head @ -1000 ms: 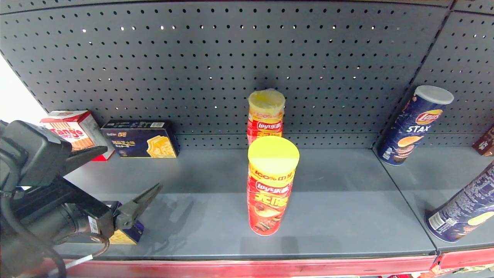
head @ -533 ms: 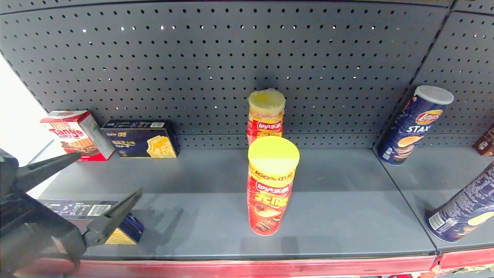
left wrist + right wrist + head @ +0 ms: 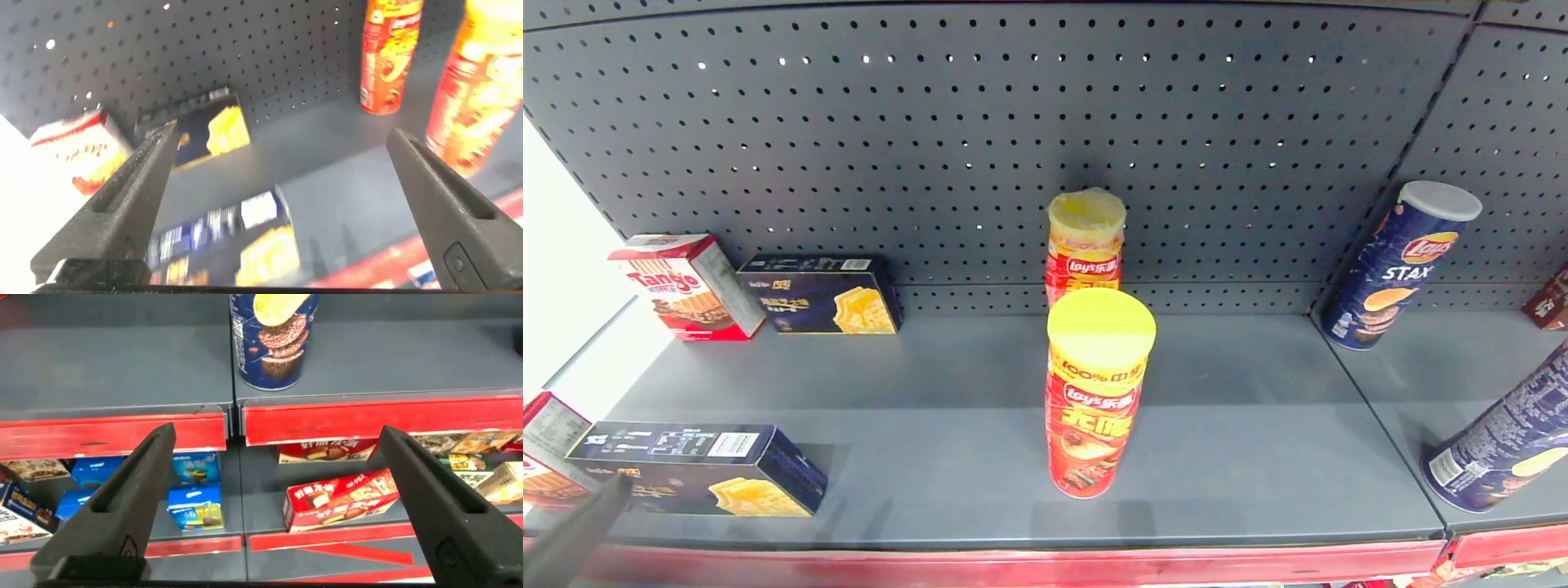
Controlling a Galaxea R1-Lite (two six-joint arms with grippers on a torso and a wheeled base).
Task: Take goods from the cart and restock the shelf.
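Shelf (image 3: 947, 384): grey deck, grey pegboard (image 3: 931, 122) behind, red front edge (image 3: 1013, 563).
front red can (image 3: 1099, 392): upright, mid-shelf, yellow lid.
rear red can (image 3: 1085, 245): upright at 12 o'clock of front red can, against pegboard.
front dark blue box (image 3: 698, 469): lying flat near red front edge, at 9 o'clock of front red can, well apart from it.
rear dark blue box (image 3: 821, 292): at 12 o'clock of front dark blue box, by pegboard.
red wafer box (image 3: 686, 286): just beside rear dark blue box, at its 9 o'clock.
red box (image 3: 543, 457): partly cut off, just beside front dark blue box at its 9 o'clock.
rear blue can (image 3: 1401, 261): by pegboard on the next bay, at 2 o'clock of front red can.
front blue can (image 3: 1494, 445): near front edge, at 3 o'clock of front red can.
left gripper (image 3: 282, 135): jaws spread wide, holding nothing; one finger (image 3: 580, 523) at 7 o'clock of front dark blue box, apart from it.
right gripper (image 3: 276, 431): jaws spread wide, holding nothing, facing red front edge below front blue can; lower shelf (image 3: 245, 527) with red cartons (image 3: 343, 498) and blue packs (image 3: 192, 502).
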